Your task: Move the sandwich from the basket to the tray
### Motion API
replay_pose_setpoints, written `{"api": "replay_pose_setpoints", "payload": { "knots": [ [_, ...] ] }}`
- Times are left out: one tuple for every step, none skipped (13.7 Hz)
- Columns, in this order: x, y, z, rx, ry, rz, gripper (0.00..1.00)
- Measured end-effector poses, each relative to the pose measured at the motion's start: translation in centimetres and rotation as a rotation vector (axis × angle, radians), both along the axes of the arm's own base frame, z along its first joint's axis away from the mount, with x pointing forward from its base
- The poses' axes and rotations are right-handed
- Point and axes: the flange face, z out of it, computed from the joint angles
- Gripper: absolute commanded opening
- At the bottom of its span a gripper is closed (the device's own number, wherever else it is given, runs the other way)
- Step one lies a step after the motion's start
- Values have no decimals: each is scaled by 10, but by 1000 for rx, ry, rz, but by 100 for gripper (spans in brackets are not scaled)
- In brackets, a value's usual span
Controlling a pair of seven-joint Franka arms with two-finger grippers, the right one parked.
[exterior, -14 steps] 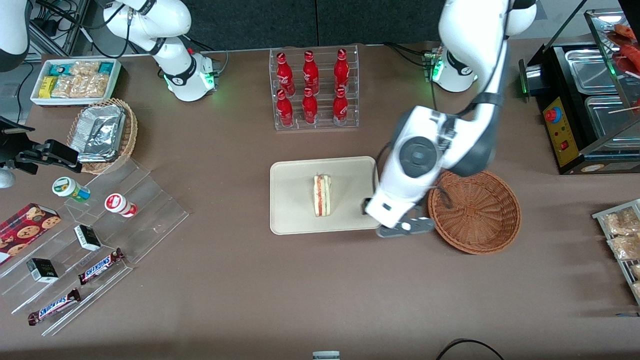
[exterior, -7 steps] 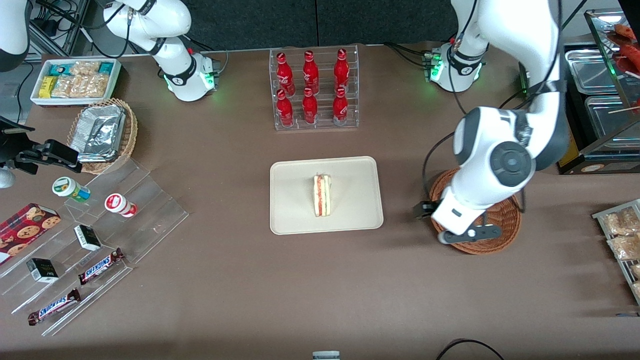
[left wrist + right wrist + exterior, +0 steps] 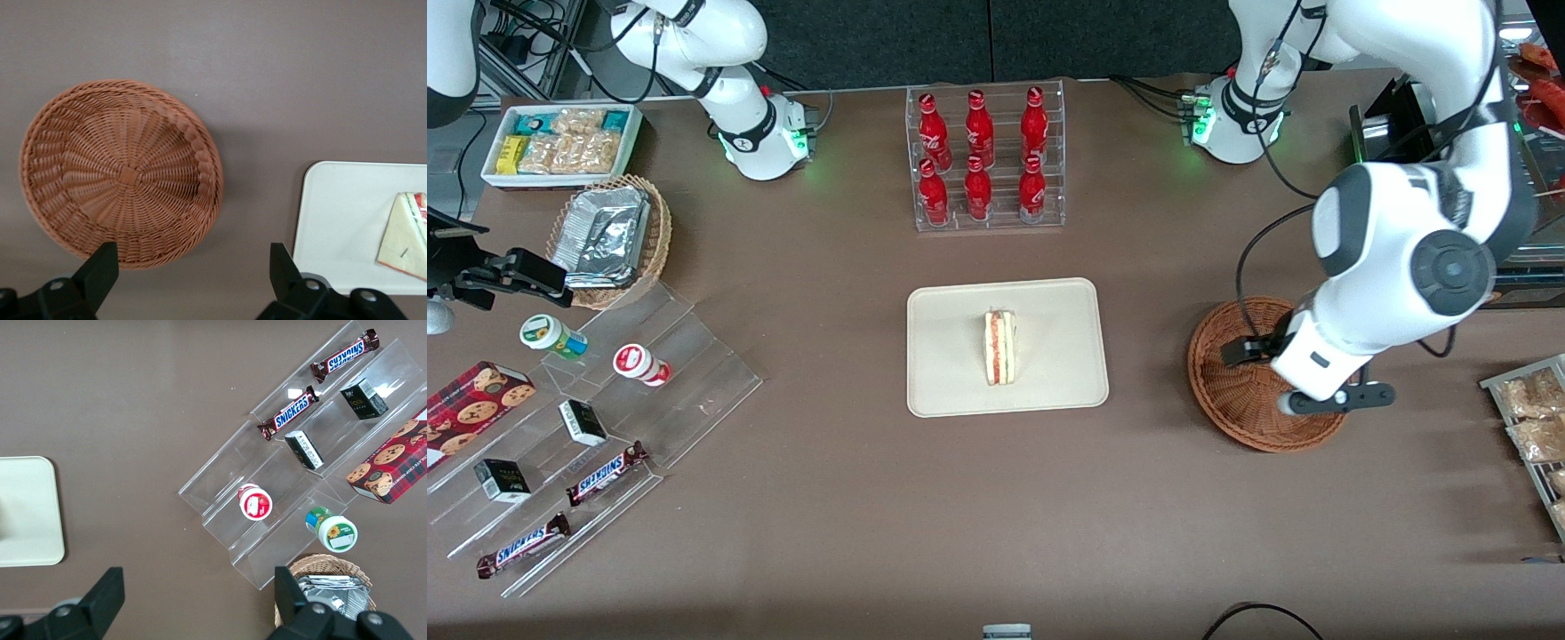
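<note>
Sandwich (image 3: 1000, 348) is being shown lying on the tray (image 3: 951, 391) at the table's middle, filling stripe facing up. The gripper (image 3: 193, 280) is being held above the basket (image 3: 1236, 413), fingers (image 3: 100, 270) spread wide with nothing between them; in the wrist view the wicker bowl is seen bare, with the tray's corner and the sandwich's tip just past it. From the tray, the basket is being seen at 3 o'clock in the front view, well apart across open tabletop. A rack of red bottles (image 3: 983, 156) is standing at 12 o'clock from the tray. At 9 o'clock, toward the parked arm's end, clear acrylic steps (image 3: 605, 427) are carrying chocolate bars (image 3: 605, 473) and small tubs (image 3: 640, 364). Nothing is lying between tray and basket.
</note>
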Motion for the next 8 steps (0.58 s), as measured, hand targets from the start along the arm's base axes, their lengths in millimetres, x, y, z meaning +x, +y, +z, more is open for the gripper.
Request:
{"api": "replay_pose_setpoints", "payload": {
  "knots": [
    [-4, 6, 10, -12, 2, -2, 100],
    [-8, 12, 18, -21, 5, -5, 100],
    [-12, 22, 25, -24, 13, -2, 100],
    [-15, 35, 31, -22, 22, -3, 100],
    [-19, 46, 38, -12, 30, -12, 100],
    [-23, 54, 46, 1, 39, -22, 100],
    [-29, 57, 54, 8, 47, -37, 100],
    [-34, 60, 64, 10, 47, -49, 100]
  ]
}}
